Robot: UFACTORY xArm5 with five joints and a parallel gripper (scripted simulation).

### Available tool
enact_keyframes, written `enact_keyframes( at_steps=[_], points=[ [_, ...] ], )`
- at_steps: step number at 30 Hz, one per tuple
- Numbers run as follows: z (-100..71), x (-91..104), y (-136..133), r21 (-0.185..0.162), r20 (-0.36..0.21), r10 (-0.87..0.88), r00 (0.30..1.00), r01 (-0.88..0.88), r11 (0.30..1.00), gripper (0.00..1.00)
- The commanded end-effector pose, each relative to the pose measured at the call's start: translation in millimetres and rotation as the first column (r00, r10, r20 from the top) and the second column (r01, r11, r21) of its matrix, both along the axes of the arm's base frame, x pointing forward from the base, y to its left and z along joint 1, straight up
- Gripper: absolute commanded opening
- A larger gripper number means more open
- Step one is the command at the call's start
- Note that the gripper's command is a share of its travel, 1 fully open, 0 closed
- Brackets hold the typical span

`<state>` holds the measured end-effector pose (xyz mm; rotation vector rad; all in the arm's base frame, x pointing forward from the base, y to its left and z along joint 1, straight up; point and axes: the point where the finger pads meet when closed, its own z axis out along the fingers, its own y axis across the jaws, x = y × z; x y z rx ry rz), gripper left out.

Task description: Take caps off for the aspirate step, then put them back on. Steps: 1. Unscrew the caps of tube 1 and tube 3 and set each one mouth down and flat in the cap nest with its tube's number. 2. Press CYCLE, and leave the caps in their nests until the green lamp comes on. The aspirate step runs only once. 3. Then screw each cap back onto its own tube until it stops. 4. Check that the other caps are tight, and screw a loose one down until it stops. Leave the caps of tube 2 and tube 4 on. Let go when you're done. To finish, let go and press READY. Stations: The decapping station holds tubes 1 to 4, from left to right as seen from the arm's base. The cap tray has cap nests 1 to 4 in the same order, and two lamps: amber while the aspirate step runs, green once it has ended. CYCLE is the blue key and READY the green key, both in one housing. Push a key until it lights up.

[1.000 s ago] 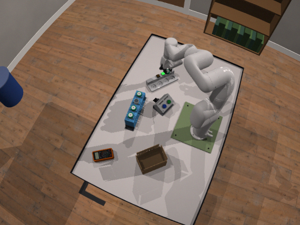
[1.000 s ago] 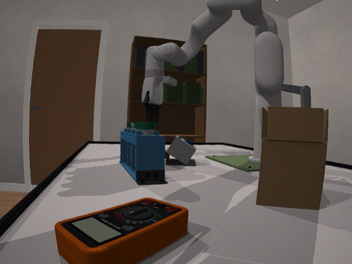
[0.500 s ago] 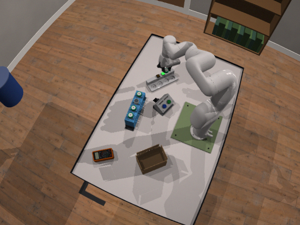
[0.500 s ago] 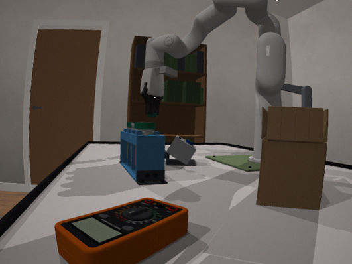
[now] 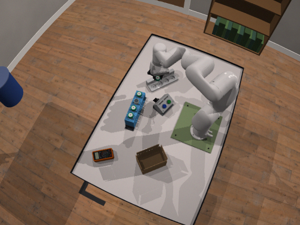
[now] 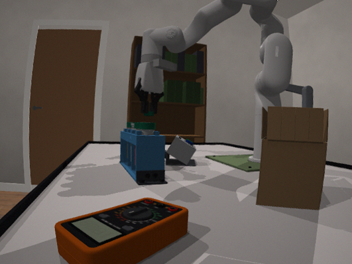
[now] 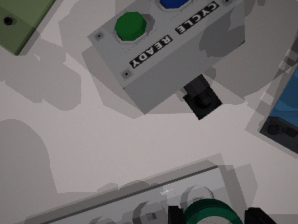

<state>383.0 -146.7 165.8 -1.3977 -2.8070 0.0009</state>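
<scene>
Green cap (image 7: 209,214) in claw (image 7: 212,218), above cap tray (image 5: 173,79); nests bare.

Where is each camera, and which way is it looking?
Top: high above, looking down on the table; shows the whole arm, with the gripper over the cap tray.
Exterior: low at the table's end by the multimeter, looking toward the bookshelf; shows the arm and gripper holding a green cap.
Wrist: on the gripper, looking down at the key housing; only the fingertips show.
Shared: all three show the cap and the key housing.
</scene>
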Motion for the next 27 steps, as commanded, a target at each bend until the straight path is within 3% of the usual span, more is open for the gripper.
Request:
enact_keyframes(
  at_steps=[1, 7, 9, 24, 27],
  points=[
    [1.9, 11.0, 33.2, -0.002, 0.006, -0.005, 1.0, 0.005, 1.0, 0.0],
    [1.9, 21.0, 69.7, -0.002, 0.006, -0.005, 1.0, 0.005, 1.0, 0.0],
    [1.9, 21.0, 69.7, -0.002, 0.006, -0.005, 1.0, 0.005, 1.0, 0.0],
    [1.9, 47.8, 167.2, -0.001, 0.006, -0.005, 1.0, 0.005, 1.0, 0.0],
    [1.9, 50.0, 175.2, -0.001, 0.006, -0.005, 1.0, 0.005, 1.0, 0.0]
  ],
)
